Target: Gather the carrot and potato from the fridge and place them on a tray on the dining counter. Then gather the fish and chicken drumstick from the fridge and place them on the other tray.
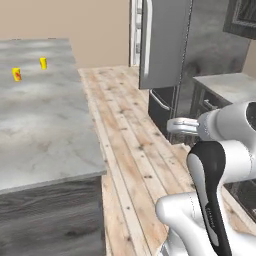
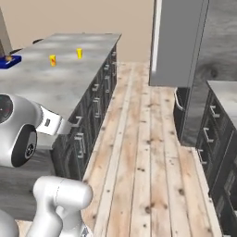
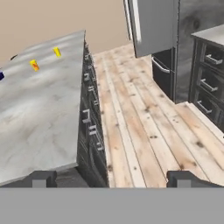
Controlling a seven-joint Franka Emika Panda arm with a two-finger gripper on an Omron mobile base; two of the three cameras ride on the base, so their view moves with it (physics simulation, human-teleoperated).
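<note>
Gripper [image 3: 111, 178] spread wide and empty over the wooden floor [image 3: 144, 118], fridge [image 1: 165, 45] ahead with door ajar, carrot and potato presumably inside unseen; likely firm, light, rounded and prone to rolling, so best pinched across the middle.

Fridge [image 1: 165, 45] is cut off by the top edge in all three views; its inside is hidden behind the door, which blocks the opening from these angles. Two small yellow items [image 1: 43, 63] on the tabletop [image 1: 45, 130] are too small to identify; one has a red mark [image 1: 17, 75] I can't read. A blue thing [image 2: 9, 60] at the tabletop's far left is clipped by the frame edge in the right base view, with something on it too small to tell. In the hand view the same blue spot [image 3: 1, 75] is a sliver at the left edge. Right-hand cabinets [image 2: 222, 152] run off the frame.
</note>
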